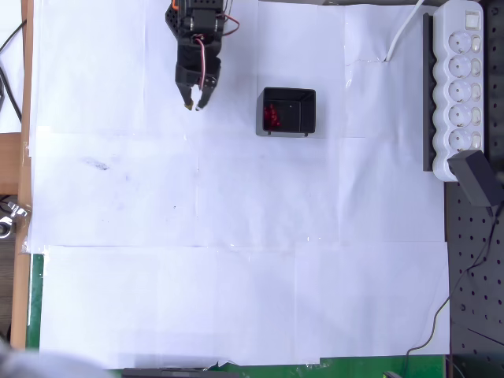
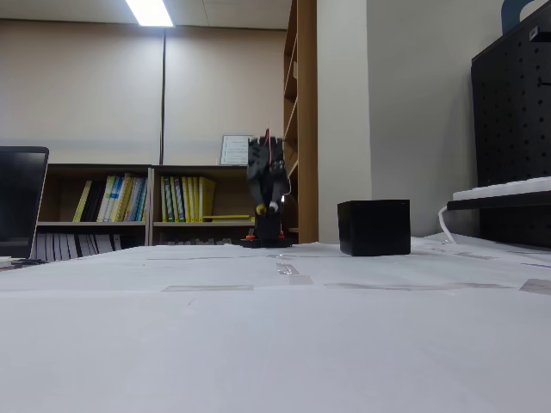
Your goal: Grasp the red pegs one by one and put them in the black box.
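Left of the box (image 1: 288, 112) in the overhead view, claw (image 1: 194, 103) hangs over bare paper, tips narrowly parted, empty | red pegs (image 1: 272, 116) clustered inside box at its left wall | pegs likely light, hard, prone to roll; pinch across the round sides.

White paper sheets (image 1: 236, 197), matt and smooth, joined by glossy clear tape, cover the table. At one o'clock sits a glossy black plastic box (image 1: 288, 111) holding shiny red pegs (image 1: 271, 116). A white plastic power strip (image 1: 462, 83) lies at three o'clock.
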Motion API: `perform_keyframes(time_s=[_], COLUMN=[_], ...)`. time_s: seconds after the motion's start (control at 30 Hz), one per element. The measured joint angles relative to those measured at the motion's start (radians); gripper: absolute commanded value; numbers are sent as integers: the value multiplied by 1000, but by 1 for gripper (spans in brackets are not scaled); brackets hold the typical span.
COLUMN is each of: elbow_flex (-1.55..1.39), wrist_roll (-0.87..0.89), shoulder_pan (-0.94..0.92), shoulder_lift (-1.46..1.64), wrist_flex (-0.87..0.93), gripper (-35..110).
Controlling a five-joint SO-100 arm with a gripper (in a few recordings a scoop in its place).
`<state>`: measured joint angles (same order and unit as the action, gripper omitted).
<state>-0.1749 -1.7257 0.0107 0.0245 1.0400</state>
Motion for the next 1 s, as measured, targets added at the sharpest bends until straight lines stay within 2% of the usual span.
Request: perform_keyframes(time_s=[0.2, 0.57, 0.7, 1.0], elbow_flex=[137, 138, 138, 138], wrist_roll=[35, 3, -14, 14], shoulder_pan=[0, 18, 18, 18], shoulder_lift=[-115, -183, -196, -198], wrist_flex=[6, 239, 261, 281], gripper=[0, 0, 6, 6])
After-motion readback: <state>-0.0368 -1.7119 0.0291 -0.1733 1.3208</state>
